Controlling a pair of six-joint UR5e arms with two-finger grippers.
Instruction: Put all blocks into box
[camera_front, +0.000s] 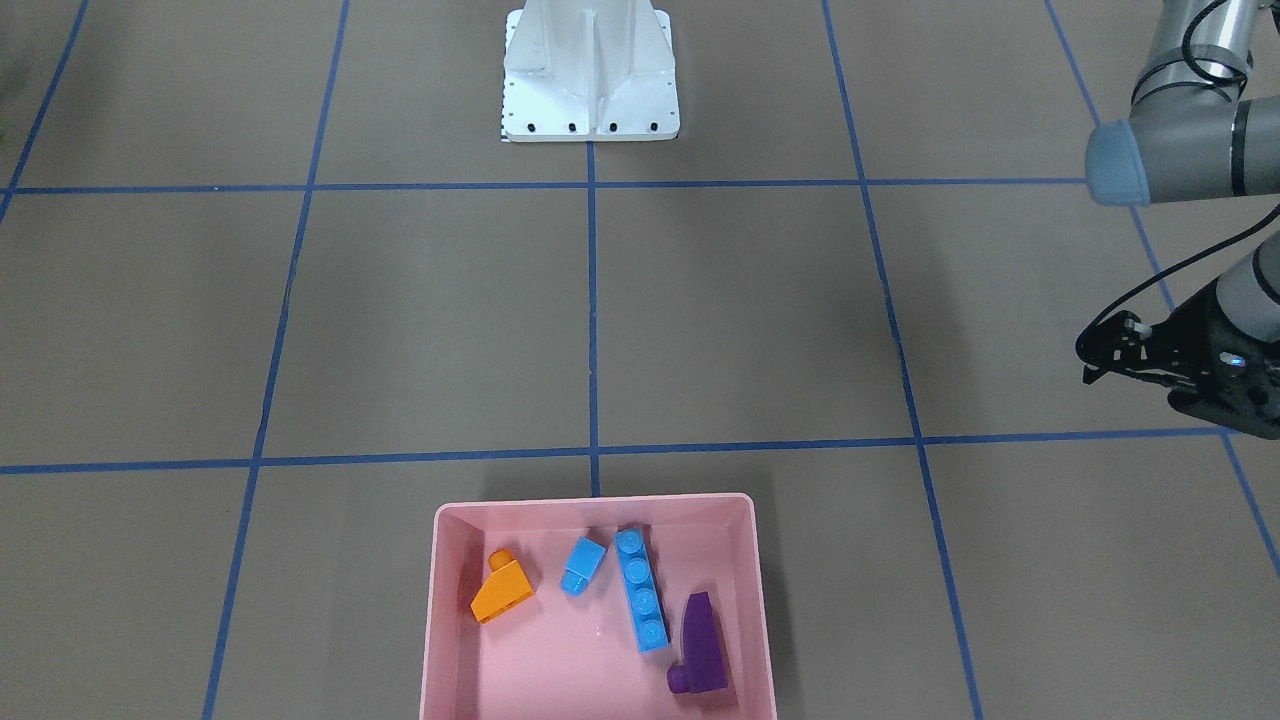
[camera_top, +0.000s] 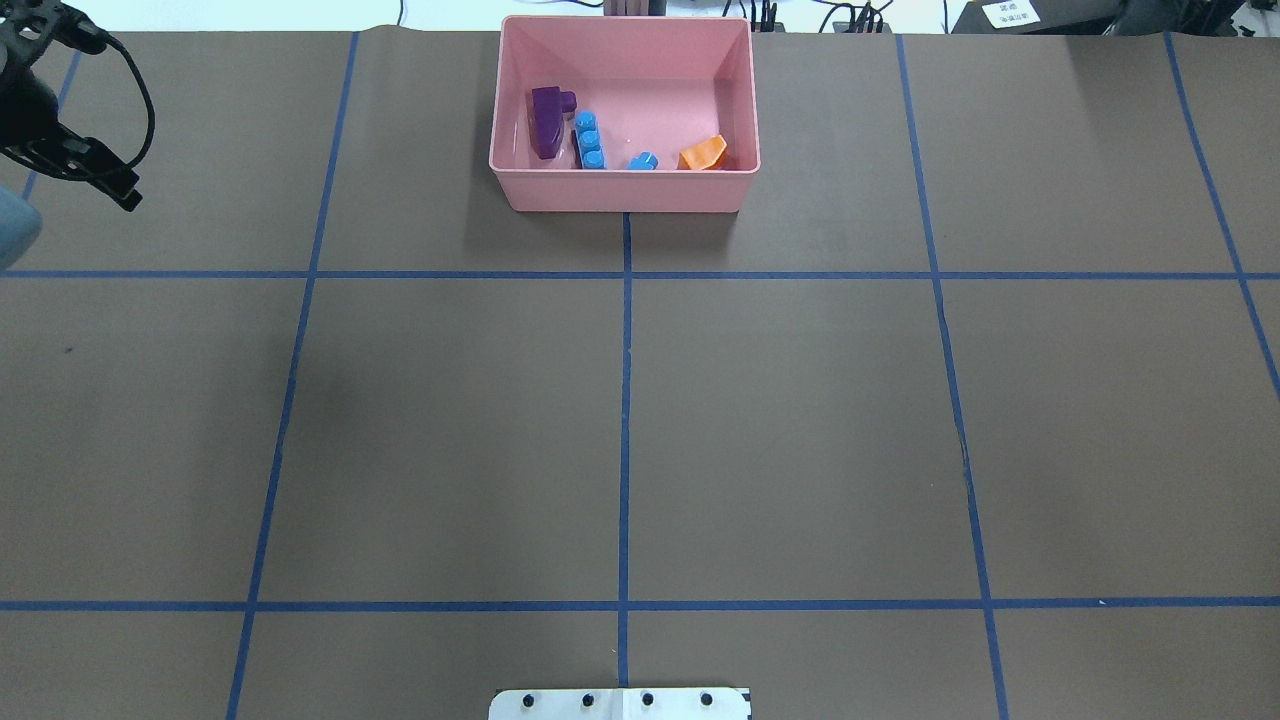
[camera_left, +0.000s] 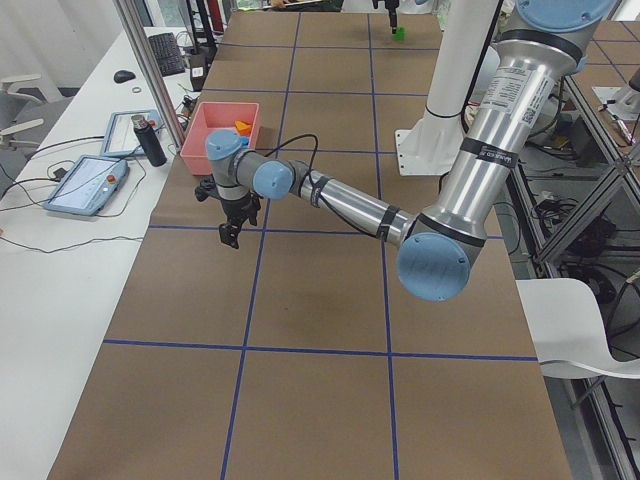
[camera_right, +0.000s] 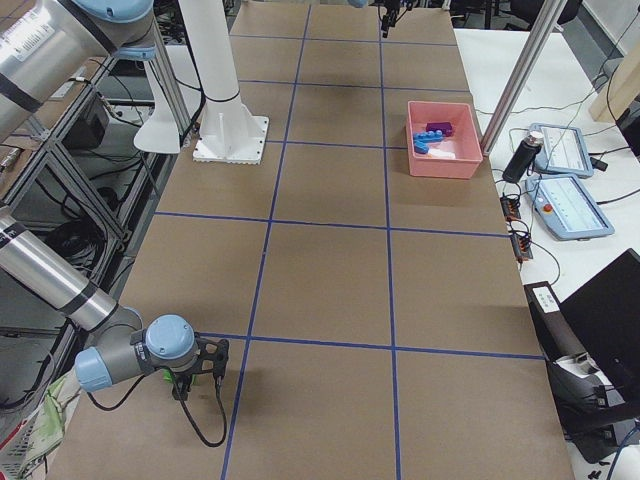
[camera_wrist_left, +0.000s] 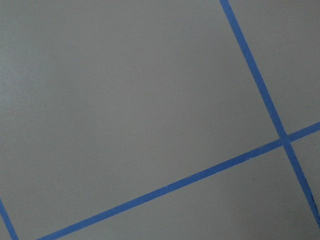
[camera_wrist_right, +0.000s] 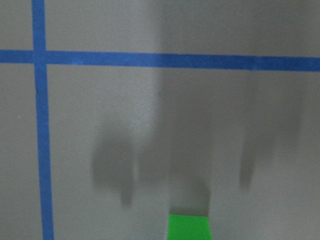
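The pink box (camera_front: 440, 600) (camera_top: 620, 190) holds an orange sloped block (camera_front: 503, 592), a small light-blue block (camera_front: 582, 566), a long light-blue block (camera_front: 640, 590) and a purple sloped block (camera_front: 700, 645). A green block (camera_left: 400, 33) (camera_wrist_right: 189, 227) lies far off on the table's right end. My right gripper (camera_left: 394, 14) (camera_right: 190, 385) hovers just above it; it is open. My left gripper (camera_front: 1090, 375) (camera_top: 128, 198) hangs in the air off the box's left side, holding nothing visible. Its fingers are open.
The white robot base (camera_front: 590, 90) stands at mid-table on the robot's side. Blue tape lines (camera_top: 625, 400) grid the brown surface. A side table beyond the box carries tablets (camera_left: 85, 185) and a dark bottle (camera_left: 150, 140).
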